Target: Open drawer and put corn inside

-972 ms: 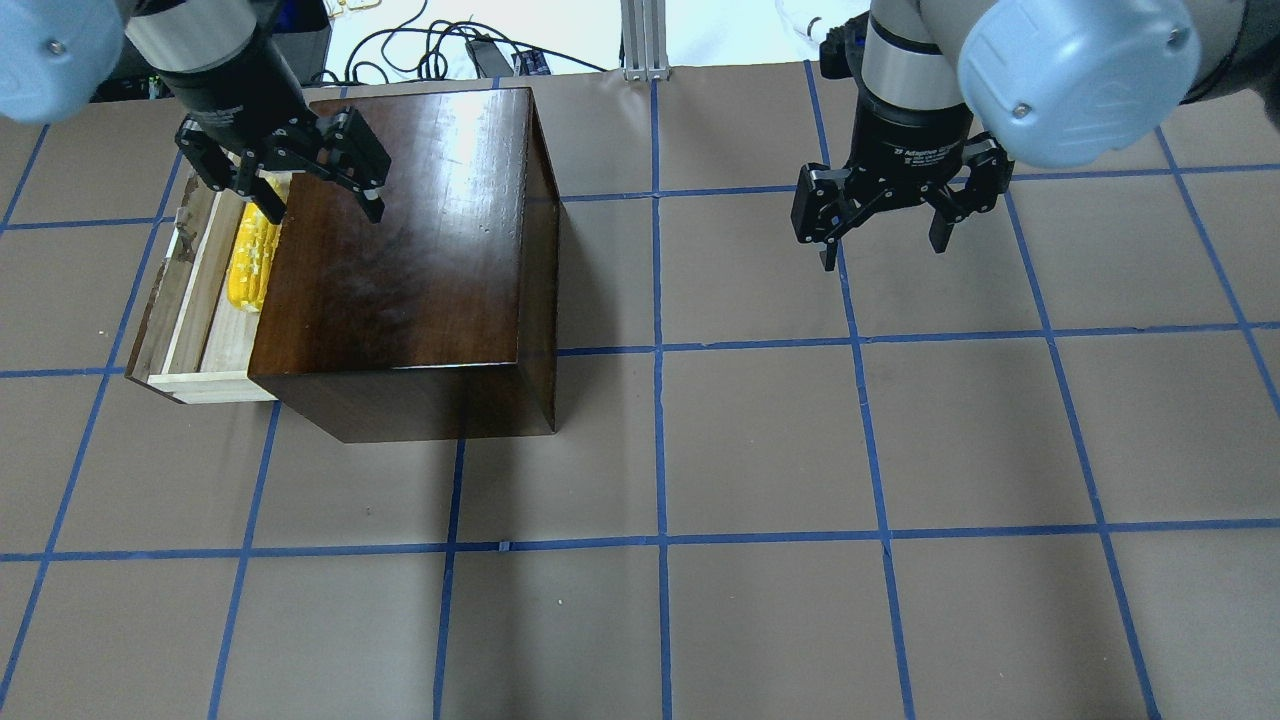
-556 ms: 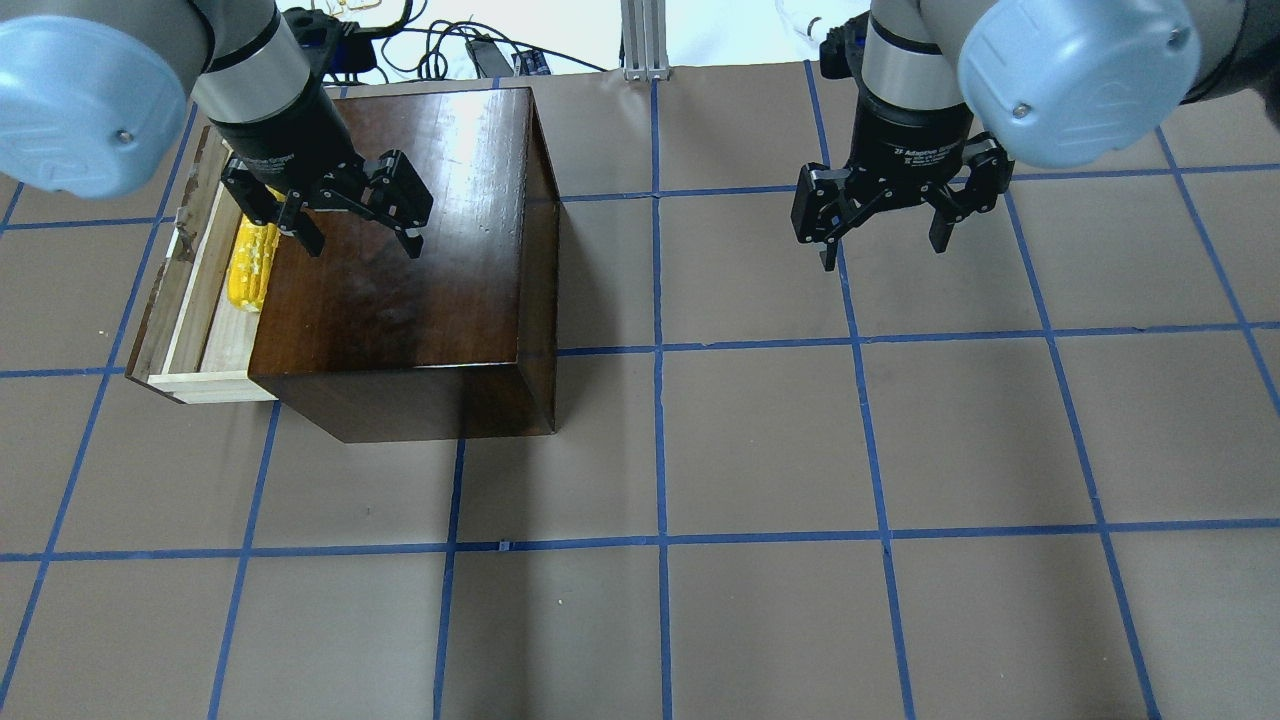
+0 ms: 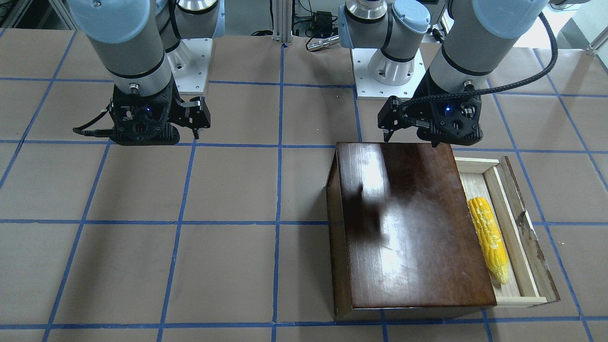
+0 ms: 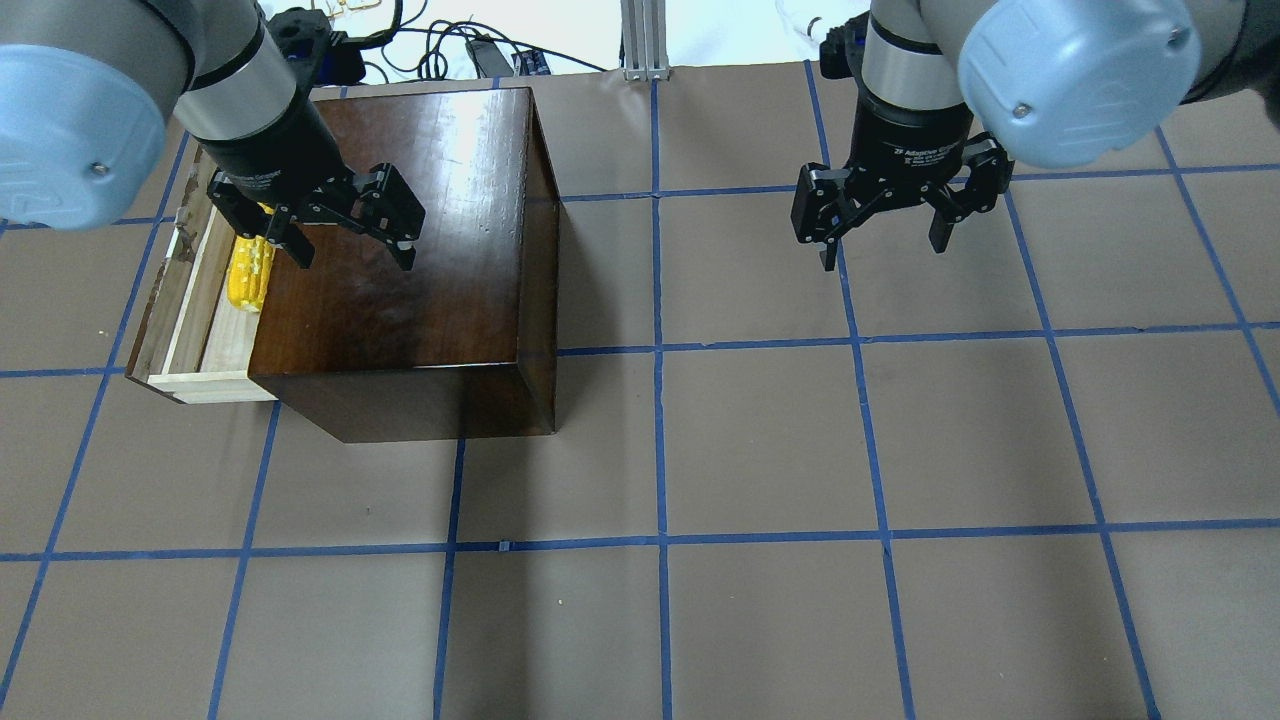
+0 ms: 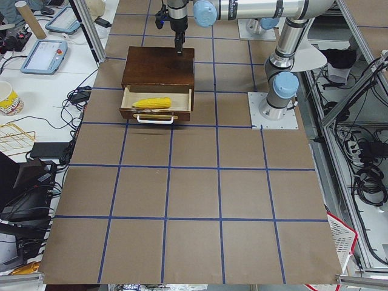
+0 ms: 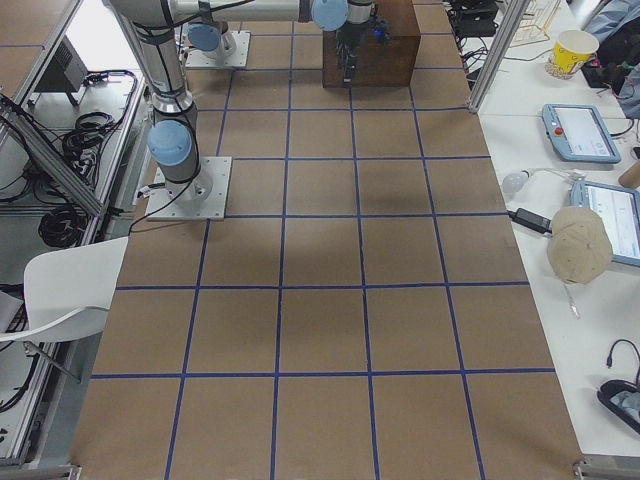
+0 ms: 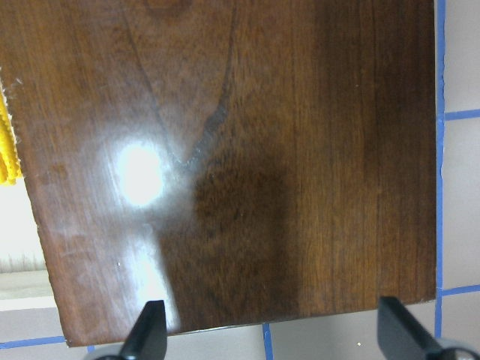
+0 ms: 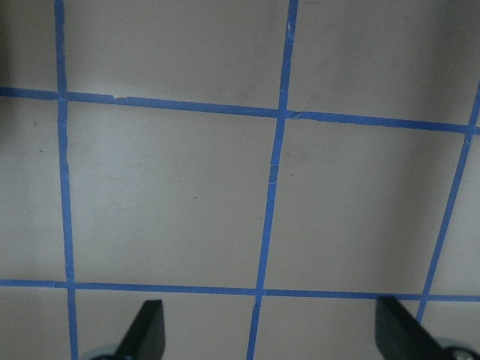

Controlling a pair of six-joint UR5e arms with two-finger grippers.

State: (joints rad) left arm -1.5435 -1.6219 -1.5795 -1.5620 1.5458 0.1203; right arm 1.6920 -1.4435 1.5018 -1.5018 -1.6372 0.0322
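Note:
The drawer [image 4: 185,300] stands pulled out of the left side of the glossy dark brown box [image 4: 430,250]. The yellow corn [image 4: 248,278] lies inside it, lengthwise. The front-facing view shows the corn [image 3: 489,240] whole in the drawer [image 3: 512,237] beside the box [image 3: 413,223]. My left gripper [image 4: 352,255] is open and empty, hovering over the box top near its drawer side. In the left wrist view its fingertips [image 7: 150,334] frame the box top [image 7: 262,150]. My right gripper [image 4: 882,250] is open and empty above the bare table, well right of the box.
The table is brown paper with a blue tape grid [image 4: 660,440]. An aluminium post [image 4: 640,40] and cables stand at the far edge. The arm bases [image 3: 384,71] are bolted behind the box. The right wrist view shows only paper and tape [image 8: 274,187].
My left gripper has moved from above the drawer's far end to the right and nearer, over the box top, staying open. The corn stays in the drawer. The right arm has not moved.

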